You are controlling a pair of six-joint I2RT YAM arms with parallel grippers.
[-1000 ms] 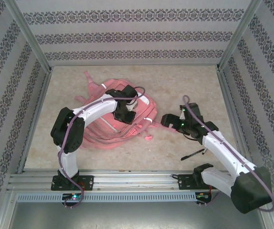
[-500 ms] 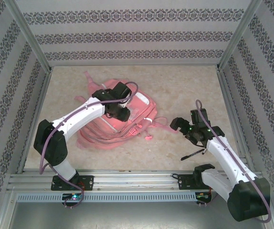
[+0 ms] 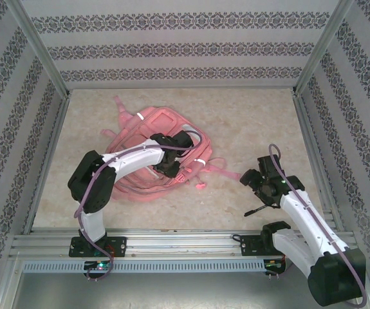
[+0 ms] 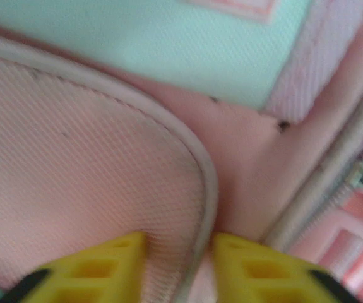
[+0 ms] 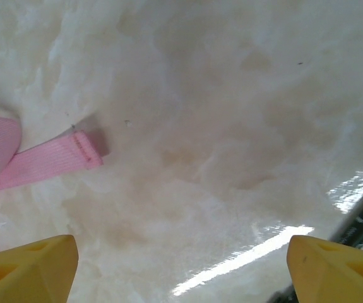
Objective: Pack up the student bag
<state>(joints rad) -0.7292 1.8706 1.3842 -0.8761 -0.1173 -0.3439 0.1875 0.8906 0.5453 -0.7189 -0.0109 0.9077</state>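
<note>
left gripper [image 4: 176, 251] pinches the student bag [image 3: 156, 122]; right gripper [image 5: 182, 249] spread wide

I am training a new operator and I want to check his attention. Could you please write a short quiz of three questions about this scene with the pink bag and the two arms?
1. Which gripper is nearer to the pen on the table: the left gripper or the right gripper?
2. True or false: the right gripper holds the pen.
3. What lies between the left gripper's fingers? A) a notebook B) the piped edge of the bag C) the pen
Key: 1. the right gripper. 2. False: it is open above the bare table. 3. B.
</note>
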